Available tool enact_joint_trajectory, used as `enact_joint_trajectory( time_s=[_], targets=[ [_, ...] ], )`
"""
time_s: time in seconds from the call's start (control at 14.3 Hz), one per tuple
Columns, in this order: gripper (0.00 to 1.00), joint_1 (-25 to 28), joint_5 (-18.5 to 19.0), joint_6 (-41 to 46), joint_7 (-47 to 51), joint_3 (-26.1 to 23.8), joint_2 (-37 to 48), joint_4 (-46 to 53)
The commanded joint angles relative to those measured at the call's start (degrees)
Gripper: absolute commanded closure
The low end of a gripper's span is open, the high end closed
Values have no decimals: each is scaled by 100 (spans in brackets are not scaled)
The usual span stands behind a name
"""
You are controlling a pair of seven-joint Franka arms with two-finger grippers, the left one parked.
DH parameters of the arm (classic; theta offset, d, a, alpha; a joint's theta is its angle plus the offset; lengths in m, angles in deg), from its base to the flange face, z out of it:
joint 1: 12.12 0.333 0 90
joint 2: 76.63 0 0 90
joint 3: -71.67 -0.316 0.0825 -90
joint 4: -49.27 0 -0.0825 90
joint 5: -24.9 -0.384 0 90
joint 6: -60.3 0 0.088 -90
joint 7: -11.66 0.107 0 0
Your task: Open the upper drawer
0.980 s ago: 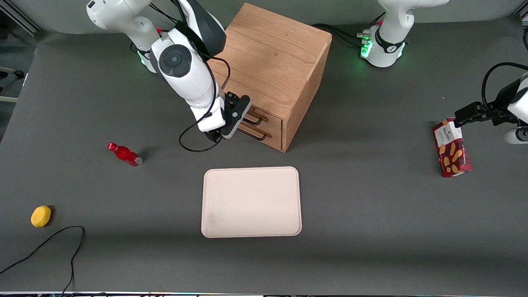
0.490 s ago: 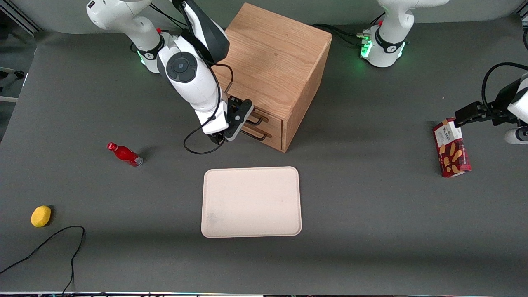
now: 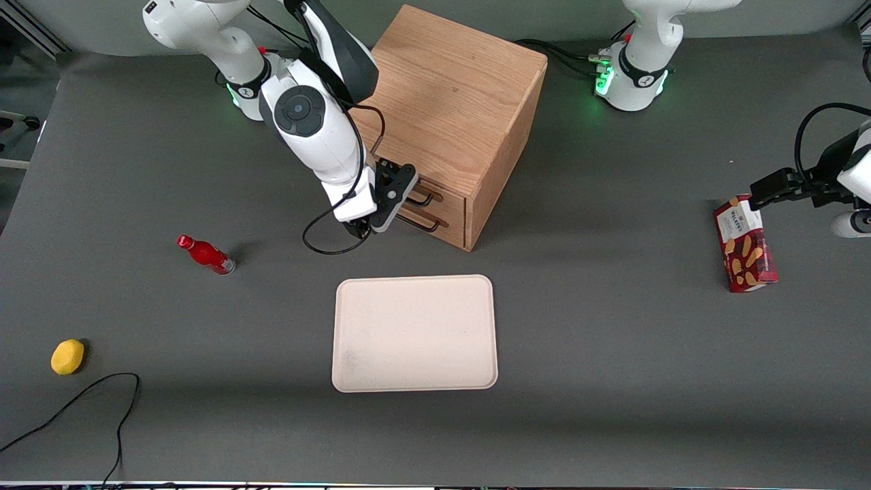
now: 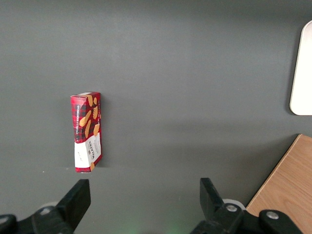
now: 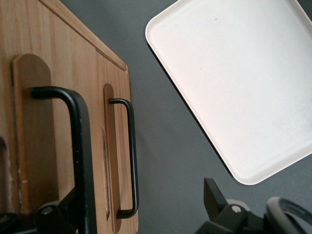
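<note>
**Clerk:** As it stands now, item one: upper drawer (image 3: 446, 192), top of two in the oak cabinet (image 3: 456, 88), front flush with the cabinet face, so shut. Its black wire handle (image 5: 80, 146) runs lengthwise along the drawer front.

**Checker:** And the tool?

**Clerk:** Item two: tool (image 3: 411, 194), directly in front of that drawer, at handle height. Fingers spread apart, grasping nothing. In the right wrist view the handle bar crosses the gap between them, just beside one finger (image 5: 61, 214). The lower drawer's handle (image 5: 127, 156) also shows in the gap.

**Checker:** Relation for the coming move?

**Clerk:** Fingers straddle the bar across its long axis. In my judgement closing them takes the bar, then a straight pull out from the cabinet front, toward the tray (image 3: 415, 333) on the bench (image 3: 612, 374).

**Checker:** Changes?

**Clerk:** A second ago the tool sat slightly farther from the handles. Since half a second ago, practically no shift. Drawer unmoved.
</note>
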Motion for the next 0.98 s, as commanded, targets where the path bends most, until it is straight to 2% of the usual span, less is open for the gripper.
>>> enact_joint_trajectory(
  time_s=[0.0,0.21,0.42,0.91],
  targets=[
    [0,56,-83,-129,-66,-62,1,-196],
    [0,56,-48,46,-49,-53,9,-91],
    [0,47,172,582,-13,-53,-8,234],
    [0,29,163,645,22,-45,-87,462]
  ],
)
